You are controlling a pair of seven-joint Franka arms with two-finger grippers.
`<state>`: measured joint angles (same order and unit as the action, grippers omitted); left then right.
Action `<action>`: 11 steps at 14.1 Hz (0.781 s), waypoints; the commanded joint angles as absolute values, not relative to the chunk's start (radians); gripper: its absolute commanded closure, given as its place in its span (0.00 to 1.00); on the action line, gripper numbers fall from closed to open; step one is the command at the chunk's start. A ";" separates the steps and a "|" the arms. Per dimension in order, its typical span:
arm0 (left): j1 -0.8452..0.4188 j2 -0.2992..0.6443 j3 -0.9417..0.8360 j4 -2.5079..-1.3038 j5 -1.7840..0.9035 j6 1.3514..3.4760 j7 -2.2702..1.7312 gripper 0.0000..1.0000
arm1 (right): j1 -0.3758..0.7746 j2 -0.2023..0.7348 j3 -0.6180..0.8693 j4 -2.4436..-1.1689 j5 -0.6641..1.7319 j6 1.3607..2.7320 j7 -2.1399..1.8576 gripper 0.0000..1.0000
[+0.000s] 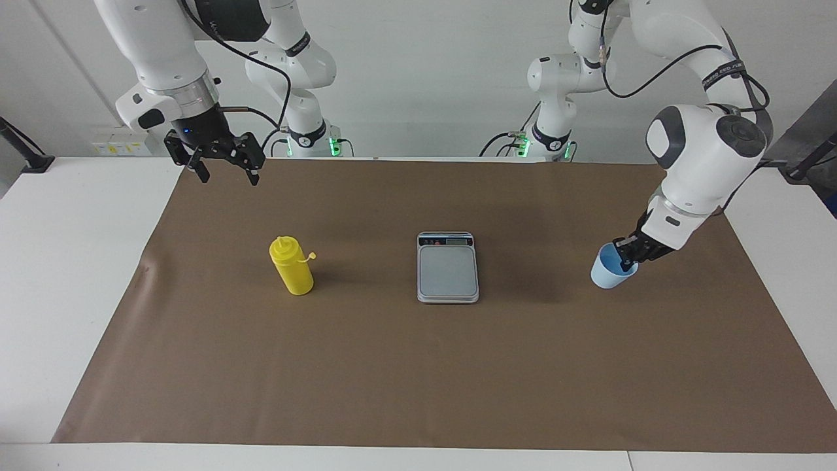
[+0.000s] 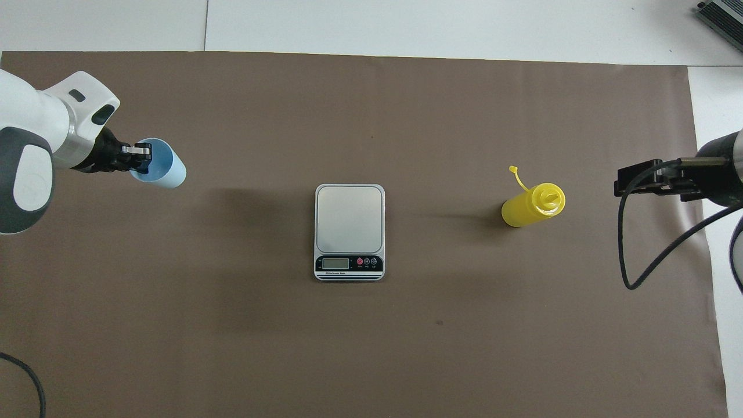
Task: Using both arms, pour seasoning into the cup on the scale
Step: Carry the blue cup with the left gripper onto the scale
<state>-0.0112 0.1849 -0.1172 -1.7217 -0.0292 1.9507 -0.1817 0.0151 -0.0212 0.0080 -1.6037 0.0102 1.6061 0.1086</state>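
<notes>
Looked like a robotics lab or test cell, not a kitchen. Two white jointed arms [image 1: 693, 157] bolted at one edge of a white worktop [image 1: 72, 261], black cabling looped along them, green status lights at the bases. Plain brown paper sheet [image 1: 418, 366] spread flat as a work mat. Bare white wall, a strip of wall sockets [image 1: 121, 148], and the corner of a grey electronics box [image 2: 722, 14] at the worktop's edge.
</notes>
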 commanded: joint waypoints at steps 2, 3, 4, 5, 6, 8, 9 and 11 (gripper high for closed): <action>-0.135 0.195 -0.109 -1.704 -0.040 1.959 -0.395 1.00 | 0.006 -0.044 0.014 -1.631 0.002 1.611 0.124 0.00; -0.173 0.195 -0.109 -1.716 -0.041 1.997 -0.449 1.00 | 0.006 -0.044 0.014 -1.631 0.002 1.611 0.124 0.00; -0.213 0.190 -0.109 -1.739 -0.041 2.041 -0.503 1.00 | 0.006 -0.044 0.014 -1.631 0.002 1.611 0.124 0.00; -0.242 0.189 -0.109 -1.752 -0.041 2.061 -0.550 1.00 | 0.006 -0.044 0.014 -1.631 0.002 1.611 0.124 0.00; -0.277 0.189 -0.107 -1.753 -0.040 2.068 -0.602 1.00 | 0.006 -0.044 0.014 -1.631 0.002 1.611 0.124 0.00; -0.319 0.196 -0.107 -1.758 -0.040 2.129 -0.699 1.00 | 0.006 -0.044 0.014 -1.631 0.002 1.611 0.124 0.00; -0.336 0.202 -0.107 -1.756 -0.040 2.156 -0.739 1.00 | 0.006 -0.044 0.014 -1.631 0.002 1.611 0.124 0.00; -0.385 0.244 -0.107 -1.755 -0.034 2.167 -0.805 1.00 | 0.006 -0.044 0.014 -1.631 0.002 1.611 0.124 0.00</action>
